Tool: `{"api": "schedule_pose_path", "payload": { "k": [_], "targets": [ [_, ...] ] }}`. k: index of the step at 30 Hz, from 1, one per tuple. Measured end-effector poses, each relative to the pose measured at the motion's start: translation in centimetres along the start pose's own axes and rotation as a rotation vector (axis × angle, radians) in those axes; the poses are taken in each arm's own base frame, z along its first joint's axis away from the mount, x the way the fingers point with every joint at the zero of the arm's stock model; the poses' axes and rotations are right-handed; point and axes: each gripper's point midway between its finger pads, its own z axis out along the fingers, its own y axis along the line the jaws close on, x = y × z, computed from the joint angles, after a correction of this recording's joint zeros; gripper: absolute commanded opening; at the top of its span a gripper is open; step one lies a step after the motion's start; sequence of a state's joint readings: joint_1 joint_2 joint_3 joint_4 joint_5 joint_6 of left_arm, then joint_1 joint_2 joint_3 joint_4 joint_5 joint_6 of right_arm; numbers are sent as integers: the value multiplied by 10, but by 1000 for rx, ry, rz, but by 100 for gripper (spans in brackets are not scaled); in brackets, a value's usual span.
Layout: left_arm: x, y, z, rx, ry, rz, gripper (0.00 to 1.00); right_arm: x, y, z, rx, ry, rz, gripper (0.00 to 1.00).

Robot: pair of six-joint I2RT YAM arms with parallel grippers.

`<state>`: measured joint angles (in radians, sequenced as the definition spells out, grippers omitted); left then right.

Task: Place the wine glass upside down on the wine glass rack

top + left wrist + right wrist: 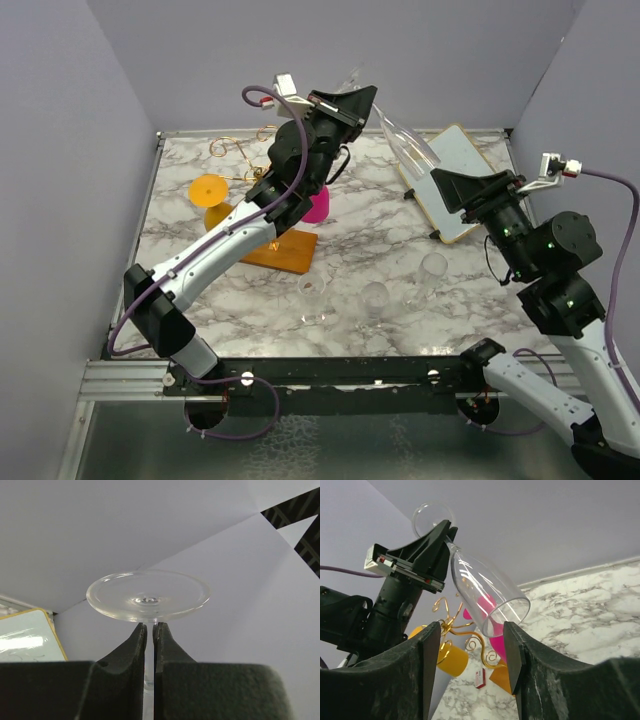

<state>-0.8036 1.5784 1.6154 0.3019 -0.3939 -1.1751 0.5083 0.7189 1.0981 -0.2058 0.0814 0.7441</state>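
Left gripper (150, 628) is pinched tight on the stem of the wine glass (147, 596), just under the foot. In the left wrist view the foot disc sits flat over the fingertips. My read: gripping at the stem leaves the foot free to slide into a wire arm.

The glass is in the air at upper centre of the top view, foot high, mouth angled down toward the right — tilted, not fully inverted yet. It's clear, with a tall narrow bowl; no damage that I can see.

The wine glass rack (282, 250) sits below-left of it in the top view. A yellow glass (210, 190) and a pink glass (318, 205) are at its gold arms.

Right gripper (472, 630) is spread wide and empty, aimed up at the glass. Probably standing by to help with the hand-in.

My guess for next: finish the roll, then bring the foot to a free curl.
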Motion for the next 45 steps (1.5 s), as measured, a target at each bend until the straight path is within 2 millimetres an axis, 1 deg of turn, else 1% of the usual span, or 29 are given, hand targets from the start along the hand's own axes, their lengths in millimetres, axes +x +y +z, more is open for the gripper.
{"api": "schedule_pose_path", "payload": {
  "k": [5, 9, 11, 14, 17, 20, 23, 25, 28, 33, 37, 39, 42, 45],
  "targets": [
    [0, 8, 0, 6, 4, 142, 0, 9, -18, -9, 78, 33, -19, 56],
    [3, 8, -2, 41, 35, 276, 0, 12, -26, -10, 110, 54, -74, 56],
    [5, 6, -4, 72, 61, 354, 0, 12, -27, -6, 119, 72, -121, 56],
    [13, 0, -11, 137, 118, 472, 0, 12, -26, 7, 116, 117, -223, 55],
    [20, -9, -20, 218, 174, 567, 0, 19, -23, 18, 85, 175, -310, 55],
    [28, -19, -30, 303, 223, 638, 0, 34, -21, 28, 31, 252, -381, 55],
    [36, -27, -39, 381, 272, 688, 0, 50, -19, 28, -28, 324, -418, 55],
    [42, -31, -45, 428, 304, 713, 0, 56, -14, 27, -70, 350, -427, 55],
    [51, -36, -56, 498, 359, 735, 0, 60, -6, 26, -125, 366, -425, 55],
    [60, -38, -68, 563, 407, 737, 0, 65, 11, 24, -224, 378, -408, 55],
    [63, -43, -75, 606, 424, 728, 0, 71, 18, 25, -272, 392, -376, 55],
    [64, -47, -77, 628, 426, 724, 0, 73, 20, 26, -284, 394, -359, 53],
    [62, -49, -77, 639, 420, 722, 0, 73, 22, 31, -291, 385, -341, 49],
    [60, -52, -79, 649, 415, 719, 0, 72, 23, 35, -290, 377, -326, 50]
  ]
}}
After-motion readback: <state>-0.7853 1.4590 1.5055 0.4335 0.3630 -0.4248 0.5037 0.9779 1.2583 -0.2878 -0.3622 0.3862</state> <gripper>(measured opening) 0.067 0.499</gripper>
